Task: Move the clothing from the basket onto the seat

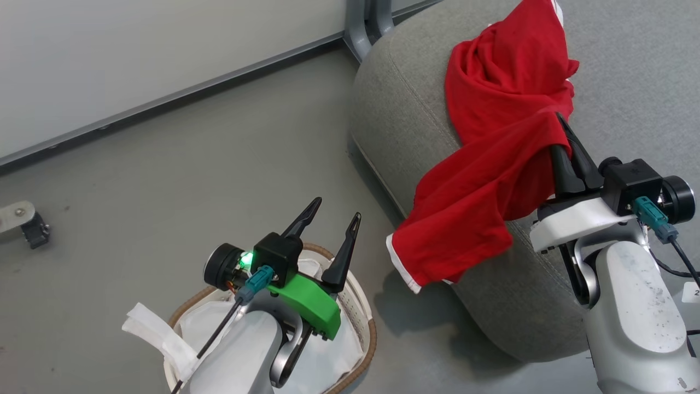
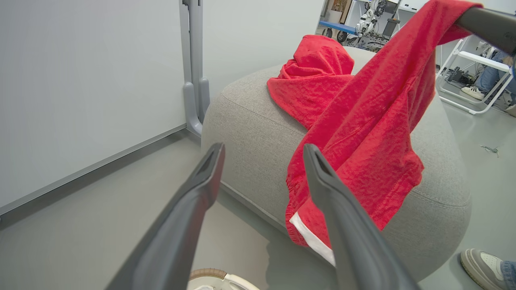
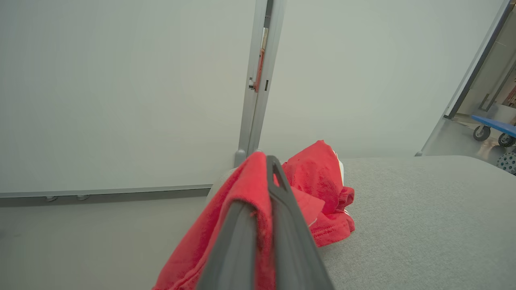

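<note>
Right claw [image 1: 560, 123] grips clothing [image 1: 492, 137] draped on the seat [image 1: 404, 98]; left claw [image 1: 337, 209] (spread wide) over the basket [image 1: 372, 334], liner [image 1: 208, 323] inside

One red garment [image 1: 495, 71] [image 1: 465, 219], one basket [image 1: 355, 303], one seat [image 1: 404, 104], two grippers.
One garment hangs pinched in the right gripper [image 1: 560, 125], its far part lies bunched beyond it; the left gripper [image 1: 337, 208] hovers over the basket.

clothing [image 1: 492, 164]: red, white trim; draped over seat [image 1: 404, 109] corner, hem hanging
basket [image 1: 373, 335]: I see it on floor nr seat
</note>
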Robot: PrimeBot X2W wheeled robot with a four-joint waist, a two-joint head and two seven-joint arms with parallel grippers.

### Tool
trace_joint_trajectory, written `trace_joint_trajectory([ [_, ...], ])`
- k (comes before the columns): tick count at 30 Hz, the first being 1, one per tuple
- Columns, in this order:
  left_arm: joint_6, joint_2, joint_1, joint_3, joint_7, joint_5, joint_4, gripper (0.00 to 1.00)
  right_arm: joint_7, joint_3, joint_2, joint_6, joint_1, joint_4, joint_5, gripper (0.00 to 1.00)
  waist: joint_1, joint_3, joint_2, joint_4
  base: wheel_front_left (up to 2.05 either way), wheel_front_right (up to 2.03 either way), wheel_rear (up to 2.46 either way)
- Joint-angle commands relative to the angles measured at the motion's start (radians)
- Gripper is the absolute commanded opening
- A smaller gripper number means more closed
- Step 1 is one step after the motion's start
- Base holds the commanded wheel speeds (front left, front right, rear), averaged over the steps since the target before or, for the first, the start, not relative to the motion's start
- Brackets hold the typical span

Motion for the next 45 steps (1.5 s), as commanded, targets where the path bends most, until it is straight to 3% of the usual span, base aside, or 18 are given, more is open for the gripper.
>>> trace_joint_trajectory([
  [1, -0.004, 0.007, -0.015, -0.002, 0.0, 0.004, 0.005, 1.0, -0.002, -0.005, 0.0, -0.001, 0.003, -0.003, 0.003, 0.0, 0.0, 0.044, 0.0086, -0.041, 0.0, 0.0, 0.0],
  [10, -0.006, 0.026, -0.034, -0.023, 0.004, 0.012, 0.006, 1.0, -0.002, -0.014, -0.027, -0.001, -0.119, 0.041, -0.035, 0.0, 0.0, 0.082, 0.0086, 0.001, 0.0, 0.0, 0.0],
  [15, -0.001, 0.042, -0.046, -0.028, 0.009, 0.02, -0.009, 1.0, -0.002, -0.016, -0.122, -0.001, -0.303, 0.065, -0.058, 0.0, 0.0, 0.114, 0.0086, 0.042, 0.0, 0.0, 0.0],
  [19, -0.002, 0.049, -0.06, -0.04, 0.019, 0.028, -0.029, 1.0, -0.002, -0.028, -0.234, -0.001, -0.457, 0.117, -0.084, 0.0, 0.0, 0.141, 0.0086, 0.085, 0.0, 0.0, 0.0],
  [27, 0.002, 0.061, -0.095, -0.055, 0.041, 0.044, -0.077, 1.0, -0.001, -0.136, -0.472, -0.001, -0.7, 0.252, -0.125, 0.0, 0.0, 0.194, 0.0086, 0.183, 0.0, 0.0, 0.0],
  [29, 0.006, 0.066, -0.1, -0.055, 0.046, 0.046, -0.092, 1.0, -0.001, -0.163, -0.505, -0.001, -0.728, 0.284, -0.143, 0.0, 0.0, 0.21, 0.0086, 0.198, 0.0, 0.0, 0.0],
  [33, 0.014, 0.082, -0.103, -0.056, 0.059, 0.048, -0.12, 1.0, -0.001, -0.214, -0.52, -0.001, -0.723, 0.347, -0.153, 0.0, 0.0, 0.252, 0.0086, 0.208, 0.0, 0.0, 0.0],
  [37, 0.019, 0.092, -0.108, -0.062, 0.075, 0.05, -0.143, 1.0, -0.001, -0.262, -0.495, -0.001, -0.658, 0.418, -0.158, 0.0, 0.0, 0.296, 0.0086, 0.209, 0.0, 0.0, 0.0],
  [45, 0.028, 0.11, -0.103, -0.069, 0.089, 0.053, -0.173, 1.0, -0.001, -0.329, -0.369, -0.001, -0.476, 0.485, -0.186, 0.0, 0.0, 0.336, 0.0086, 0.195, 0.0, 0.0, 0.0],
])
